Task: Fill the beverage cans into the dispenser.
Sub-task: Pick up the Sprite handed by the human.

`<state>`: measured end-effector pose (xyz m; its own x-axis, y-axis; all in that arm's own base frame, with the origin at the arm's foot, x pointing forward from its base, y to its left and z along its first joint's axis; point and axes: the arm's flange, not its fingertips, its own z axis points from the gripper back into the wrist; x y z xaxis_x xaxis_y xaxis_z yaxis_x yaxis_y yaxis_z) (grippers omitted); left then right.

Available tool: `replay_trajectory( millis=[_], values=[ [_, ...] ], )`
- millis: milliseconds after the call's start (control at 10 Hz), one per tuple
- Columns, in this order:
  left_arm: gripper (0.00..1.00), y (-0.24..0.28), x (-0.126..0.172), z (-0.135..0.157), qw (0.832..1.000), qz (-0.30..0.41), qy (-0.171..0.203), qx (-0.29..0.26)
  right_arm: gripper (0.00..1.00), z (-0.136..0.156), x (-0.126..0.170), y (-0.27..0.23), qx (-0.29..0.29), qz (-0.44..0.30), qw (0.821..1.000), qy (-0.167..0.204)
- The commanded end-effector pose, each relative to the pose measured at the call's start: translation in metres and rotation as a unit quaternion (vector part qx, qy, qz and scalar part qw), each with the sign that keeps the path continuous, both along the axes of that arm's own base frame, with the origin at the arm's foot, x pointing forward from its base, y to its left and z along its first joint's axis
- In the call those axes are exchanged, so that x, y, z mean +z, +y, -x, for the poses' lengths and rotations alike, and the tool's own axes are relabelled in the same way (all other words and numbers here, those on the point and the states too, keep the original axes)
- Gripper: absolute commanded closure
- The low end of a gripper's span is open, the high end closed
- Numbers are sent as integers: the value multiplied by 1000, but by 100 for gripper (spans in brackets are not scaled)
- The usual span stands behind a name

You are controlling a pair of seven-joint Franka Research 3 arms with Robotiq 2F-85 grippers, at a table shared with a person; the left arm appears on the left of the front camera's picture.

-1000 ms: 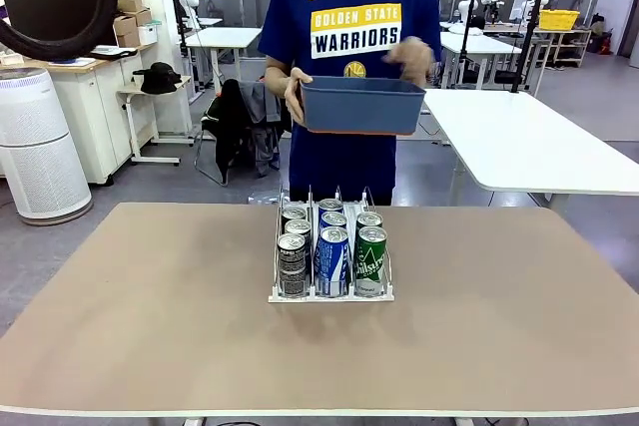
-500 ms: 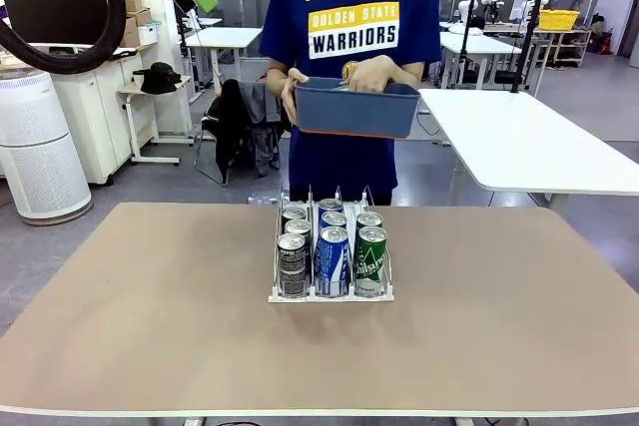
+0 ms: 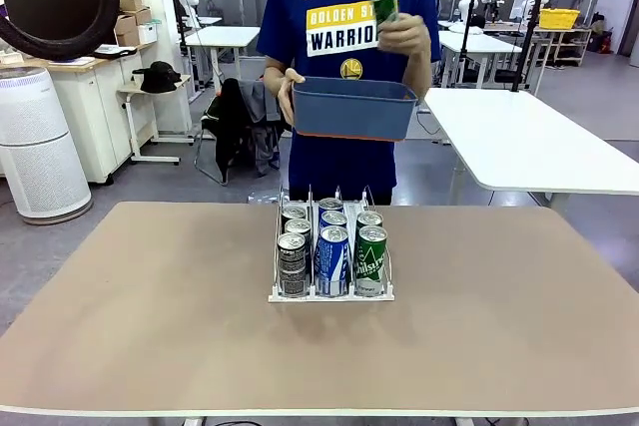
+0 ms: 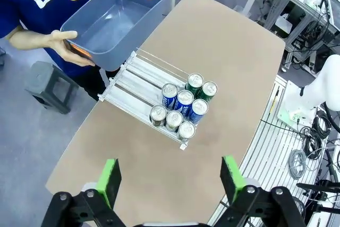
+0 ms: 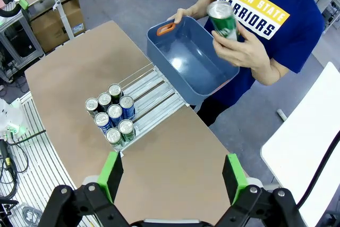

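Person's hand (image 3: pixel 404 35) lifts green can (image 3: pixel 382 0) over blue tub (image 3: pixel 354 108) behind dispenser (image 3: pixel 330 291); both grippers wide open, empty

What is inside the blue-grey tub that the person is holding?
The tub looks empty: both wrist views show a bare bottom. The person's hand holds a green can above it. A strip just inside the near wall is hidden from the wrist cameras.
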<state>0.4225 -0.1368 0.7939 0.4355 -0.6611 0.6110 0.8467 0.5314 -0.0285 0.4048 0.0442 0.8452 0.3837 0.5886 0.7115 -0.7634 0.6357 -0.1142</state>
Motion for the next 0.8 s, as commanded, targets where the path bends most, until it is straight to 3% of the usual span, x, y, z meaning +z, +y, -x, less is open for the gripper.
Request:
replay_trajectory(
  millis=[0, 700],
  values=[
    [0, 3, -4, -1, 1000, 8, -4, -4, 0, 1, -1, 2, 3, -1, 1000, 3],
    [0, 3, -4, -1, 1000, 8, -4, -4, 0, 1, -1, 2, 3, -1, 1000, 3]
  ],
)
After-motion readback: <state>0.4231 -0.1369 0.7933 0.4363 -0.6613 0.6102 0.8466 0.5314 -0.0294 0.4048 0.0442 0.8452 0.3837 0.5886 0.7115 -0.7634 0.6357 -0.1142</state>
